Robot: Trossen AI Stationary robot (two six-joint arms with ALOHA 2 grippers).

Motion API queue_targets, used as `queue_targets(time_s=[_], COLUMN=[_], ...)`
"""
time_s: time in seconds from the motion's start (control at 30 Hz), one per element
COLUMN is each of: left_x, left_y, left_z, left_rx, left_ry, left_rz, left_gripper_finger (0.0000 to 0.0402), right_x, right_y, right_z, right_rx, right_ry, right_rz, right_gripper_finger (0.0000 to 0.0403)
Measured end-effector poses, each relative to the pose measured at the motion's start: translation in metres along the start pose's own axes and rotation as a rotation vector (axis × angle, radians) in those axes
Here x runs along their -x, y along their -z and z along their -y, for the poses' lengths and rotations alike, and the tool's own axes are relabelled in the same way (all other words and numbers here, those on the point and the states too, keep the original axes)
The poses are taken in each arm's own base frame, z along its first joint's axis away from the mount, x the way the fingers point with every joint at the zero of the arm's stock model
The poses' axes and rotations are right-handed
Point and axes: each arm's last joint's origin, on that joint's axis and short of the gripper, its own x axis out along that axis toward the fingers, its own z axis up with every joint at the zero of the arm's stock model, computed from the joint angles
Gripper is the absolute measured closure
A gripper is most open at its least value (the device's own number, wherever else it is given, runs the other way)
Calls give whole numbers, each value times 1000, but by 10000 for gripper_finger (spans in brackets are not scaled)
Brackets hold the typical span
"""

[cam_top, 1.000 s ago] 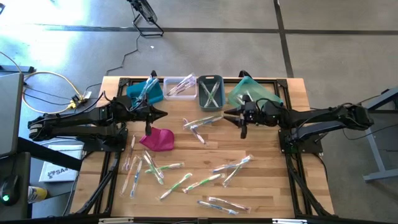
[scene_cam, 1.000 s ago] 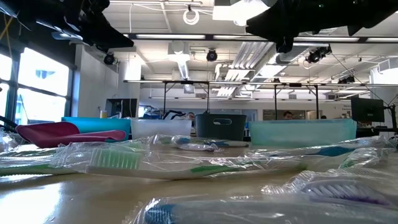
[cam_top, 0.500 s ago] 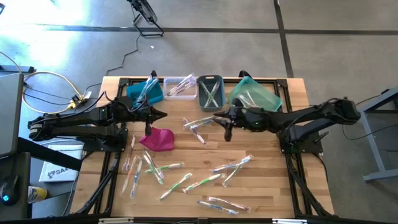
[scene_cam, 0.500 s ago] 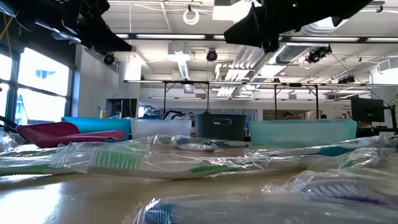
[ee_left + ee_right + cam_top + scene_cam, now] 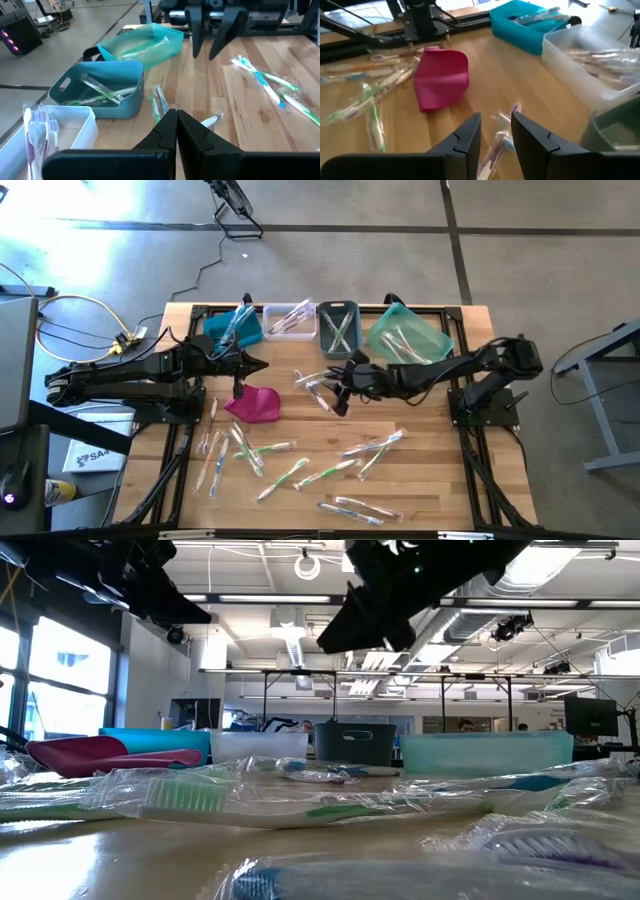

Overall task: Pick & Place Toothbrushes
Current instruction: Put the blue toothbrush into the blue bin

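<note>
Above the desk (image 5: pixel 440 430) centre, right gripper (image 5: pixel 338 402) hangs over a small cluster of wrapped toothbrushes (image 5: pixel 318 383); fingers (image 5: pixel 465 137) spread with a moderate gap, nothing between them. In the right wrist view the wrapped brushes lie on the wood just beyond the fingertips, not touched.

Left gripper (image 5: pixel 239 389) hovers at the far left, just beside the magenta pouch (image 5: pixel 254 404); fingers (image 5: pixel 165 131) pressed together, empty.

Far edge, left to right: blue bin (image 5: pixel 216 326), clear bin (image 5: pixel 272 313), grey bin (image 5: pixel 339 309), teal bin (image 5: pixel 432 336). Each holds some toothbrushes.

Remaining toothbrushes loose on the desk:
- near-left group (image 5: pixel 222 450), below the pouch
- centre-near group (image 5: pixel 300 470)
- near-right group (image 5: pixel 375 446)
- one pair at the near edge (image 5: pixel 357 509)

Low view: wrapped brushes (image 5: pixel 300 802) fill the foreground; both arms well clear of the desk surface.
</note>
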Motion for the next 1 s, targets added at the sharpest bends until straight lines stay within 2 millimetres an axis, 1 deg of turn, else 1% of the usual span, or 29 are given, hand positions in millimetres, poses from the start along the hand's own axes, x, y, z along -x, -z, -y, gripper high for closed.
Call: queue_targets(time_s=[0.2,0.33,0.47,0.6,0.83,1.0], left_x=[0,0,0,0,0,0], left_y=[0,0,0,0,1,2], left_z=[0,0,0,0,0,0], left_rx=[6,6,6,6,6,5], left_ry=[1,1,0,1,3,3], left_rz=[0,0,0,0,-12,-17], left_gripper_finger=[396,396,396,396,396,396], right_x=[-20,-31,-39,-41,-35,-34], right_y=[19,31,42,52,68,71], right_z=[-2,-2,-2,1,11,14], right_rx=[-45,-109,-127,-49,130,133], right_ry=[20,38,54,83,192,187], right_rz=[-79,-117,-151,-221,-389,-438], right_gripper_finger=[303,303,303,303,303,303])
